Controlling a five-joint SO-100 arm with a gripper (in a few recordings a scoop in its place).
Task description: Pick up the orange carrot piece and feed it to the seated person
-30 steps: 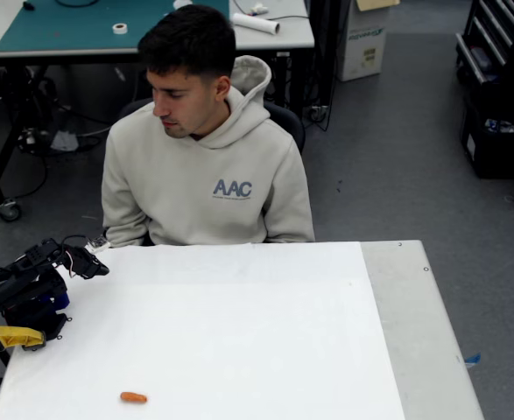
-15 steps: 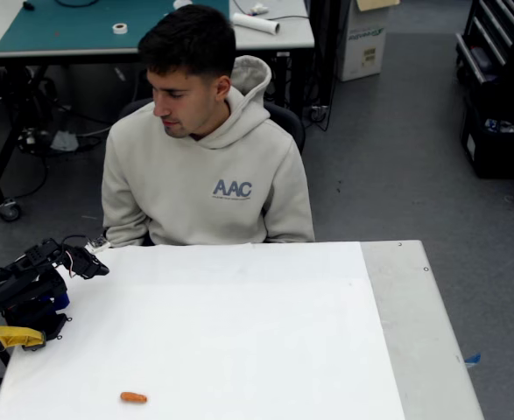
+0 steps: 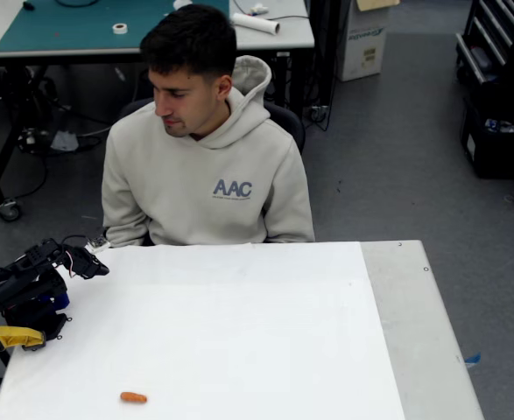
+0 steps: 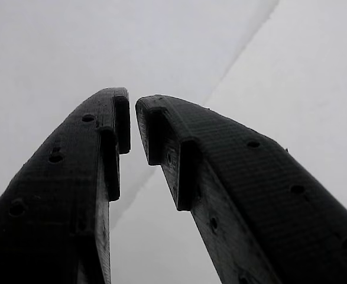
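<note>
Looking down from the fixed view, we see the small bright orange carrot piece with rounded ends lying flat on the white table top, near the front edge and towards the left of the picture. Its long axis runs almost straight left to right across the picture, parallel to the table's front edge, with the right end dipping very slightly lower. Nothing touches it. The black two-finger gripper sits folded at the table's left edge, well apart from the carrot piece, its tip pointing right over the table's rear left corner. From here we cannot tell how its jaws stand. Just below the arm is a yellow clamp at the table edge. The seated person in a beige hooded sweatshirt printed "AAC" is behind the far edge of the table, head turned down towards the arm's side. Grey floor and a bench with a green mat lie behind.

In the wrist view, we get what the fixed view hides: the two black ridged fingers of the gripper converge to a narrow gap at the tips, nearly pressed together with nothing between them. Behind them is plain white surface crossed by a faint diagonal edge.
</note>
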